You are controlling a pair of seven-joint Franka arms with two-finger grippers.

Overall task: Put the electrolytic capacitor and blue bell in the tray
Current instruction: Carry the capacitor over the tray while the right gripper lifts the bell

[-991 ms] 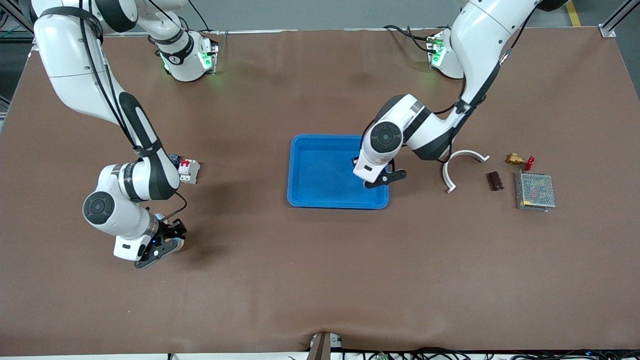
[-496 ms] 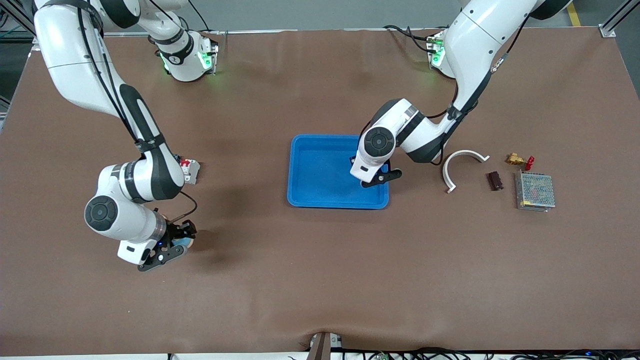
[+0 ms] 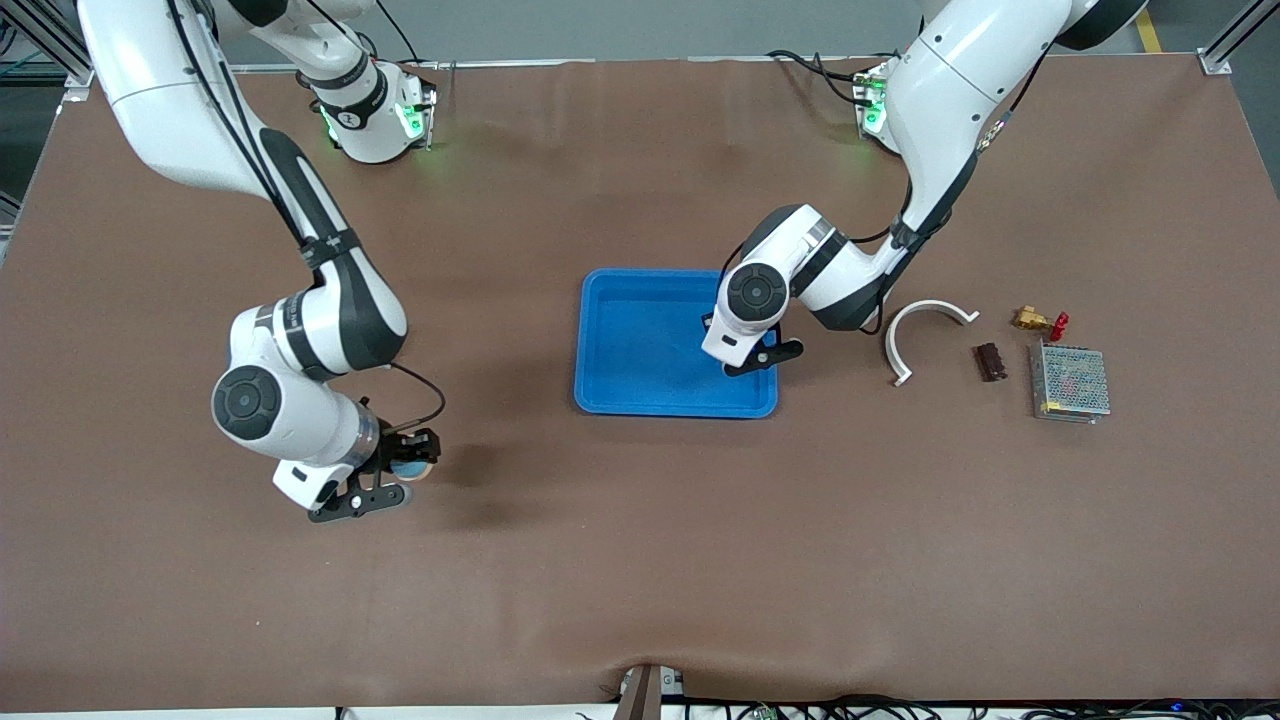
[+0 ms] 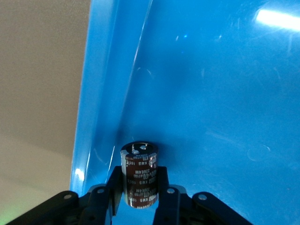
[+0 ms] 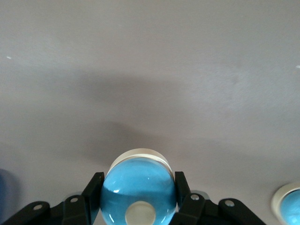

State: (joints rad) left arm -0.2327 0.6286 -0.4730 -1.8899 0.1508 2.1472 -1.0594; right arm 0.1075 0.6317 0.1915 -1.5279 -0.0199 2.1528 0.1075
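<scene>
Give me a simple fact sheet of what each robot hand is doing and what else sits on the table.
left gripper: shut on the capacitor, low over the tray, close to its rim
right gripper: shut on the blue bell, up over bare table toward the right arm's end
tray contents: nothing resting loose in it
other items, toward the left arm's end: white curved clip, small dark block, brass fitting with red handle, metal mesh box
second bell: partly visible at the edge of the right wrist view
</scene>
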